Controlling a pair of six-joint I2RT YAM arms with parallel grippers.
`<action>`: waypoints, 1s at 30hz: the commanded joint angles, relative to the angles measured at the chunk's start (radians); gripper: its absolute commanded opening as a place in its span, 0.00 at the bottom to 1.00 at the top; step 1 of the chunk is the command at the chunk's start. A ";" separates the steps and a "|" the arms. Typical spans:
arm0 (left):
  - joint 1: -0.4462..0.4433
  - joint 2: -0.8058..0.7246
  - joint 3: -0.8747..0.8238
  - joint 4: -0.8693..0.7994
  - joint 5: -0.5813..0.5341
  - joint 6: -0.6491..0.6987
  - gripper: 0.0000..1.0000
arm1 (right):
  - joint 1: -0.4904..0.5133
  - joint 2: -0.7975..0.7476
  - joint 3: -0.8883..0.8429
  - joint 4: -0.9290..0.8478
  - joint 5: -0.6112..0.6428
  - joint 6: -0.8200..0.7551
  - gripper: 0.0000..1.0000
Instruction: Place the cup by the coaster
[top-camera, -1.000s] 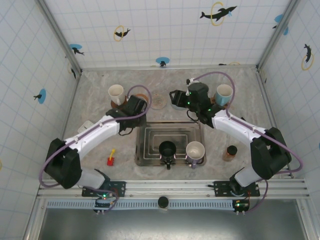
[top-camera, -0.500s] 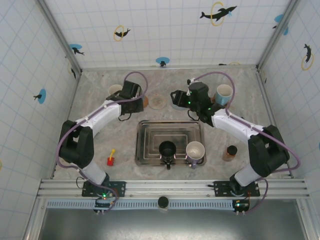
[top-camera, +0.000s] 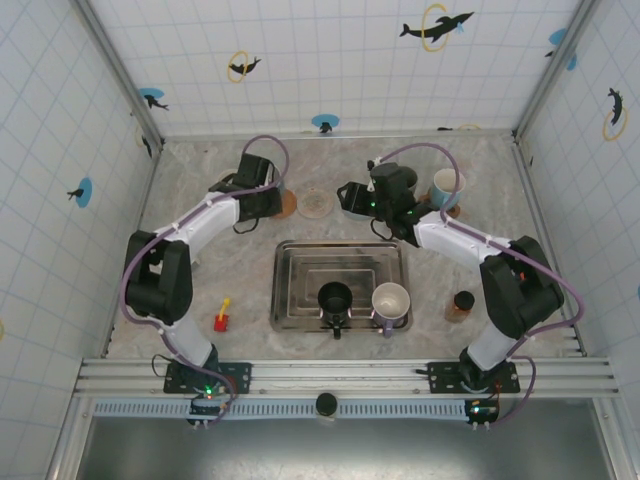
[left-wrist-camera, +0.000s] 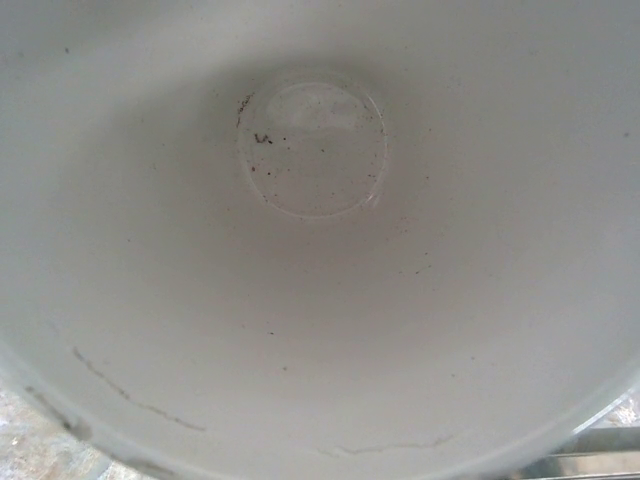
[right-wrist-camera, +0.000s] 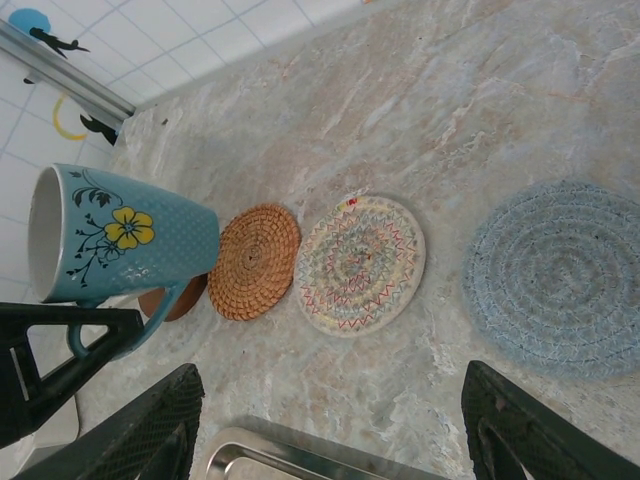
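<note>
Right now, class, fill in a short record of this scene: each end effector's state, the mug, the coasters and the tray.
Left end effector: shut on the blue floral mug
Mug position: beside the brown woven coaster; contact with table unclear
Right end effector: open, empty
Coaster row: brown woven, then multicoloured coaster, then blue-grey coaster
Tray: holds a black cup and a pale mug

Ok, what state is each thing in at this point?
flowered mug: held by the left gripper
left gripper: shut on the flowered mug
right gripper: open, empty
black cup: upright in the tray
pale mug: upright in the tray
blue cup: upright, free
jar: upright, lidded
orange coaster: flat, bare
striped coaster: flat, bare
grey coaster: flat, bare
</note>
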 joint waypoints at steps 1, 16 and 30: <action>0.011 0.024 0.049 0.038 0.000 0.017 0.00 | -0.011 0.011 0.043 -0.005 -0.007 -0.001 0.70; 0.014 0.082 0.080 0.016 -0.015 0.007 0.00 | -0.026 0.025 0.036 0.005 -0.027 0.003 0.69; 0.014 0.116 0.099 0.000 -0.013 0.008 0.00 | -0.029 0.032 0.036 0.011 -0.036 0.007 0.69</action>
